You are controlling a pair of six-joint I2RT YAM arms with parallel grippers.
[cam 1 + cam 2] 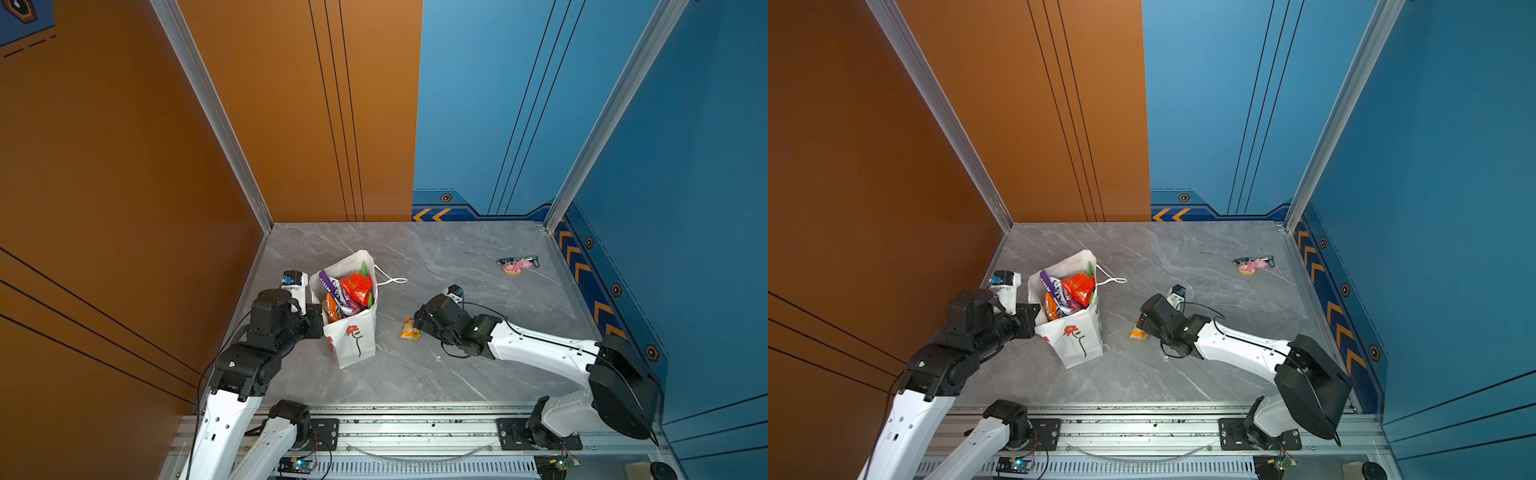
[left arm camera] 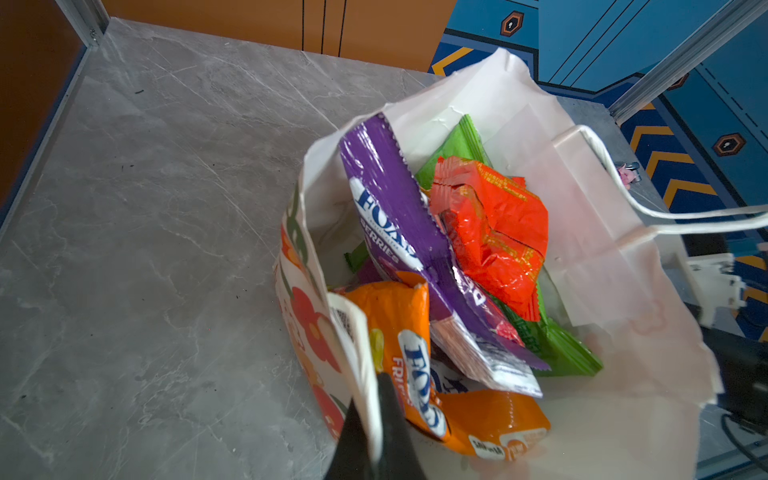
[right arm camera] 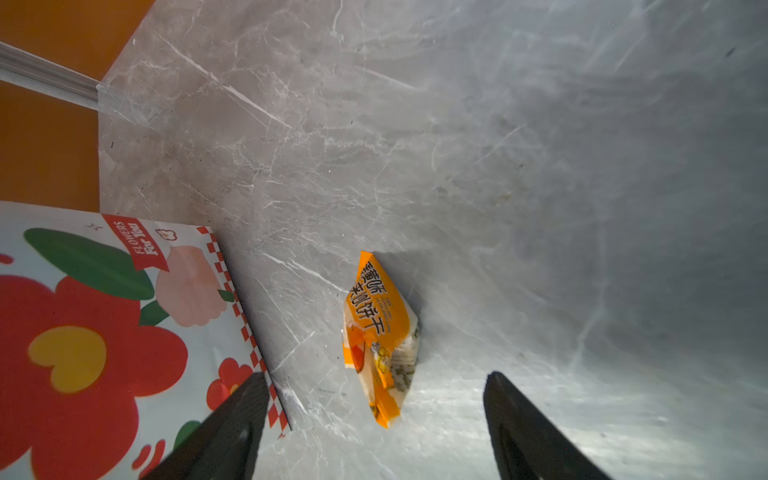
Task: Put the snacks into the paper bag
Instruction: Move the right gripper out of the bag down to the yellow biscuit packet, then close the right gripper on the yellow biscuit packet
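Nearing completion, judging by the fill: already lying inside the paper bag [image 1: 351, 345], a purple packet [image 2: 386, 199], a red-orange packet [image 2: 494, 224], an orange packet [image 2: 415, 353] and a green packet [image 2: 457, 145]. Waiting outside, resting on the table [image 1: 457, 374] just beside the paper bag, one small orange-yellow packet [image 3: 380, 332]. Clamping the paper bag's rim with the left gripper [image 2: 370, 395]; hovering the right gripper [image 3: 376, 377], jaws spread and empty, around that last packet.

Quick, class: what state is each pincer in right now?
Left pincer: shut on the paper bag rim.
Right pincer: open, holding nothing, facing the small orange-yellow packet.
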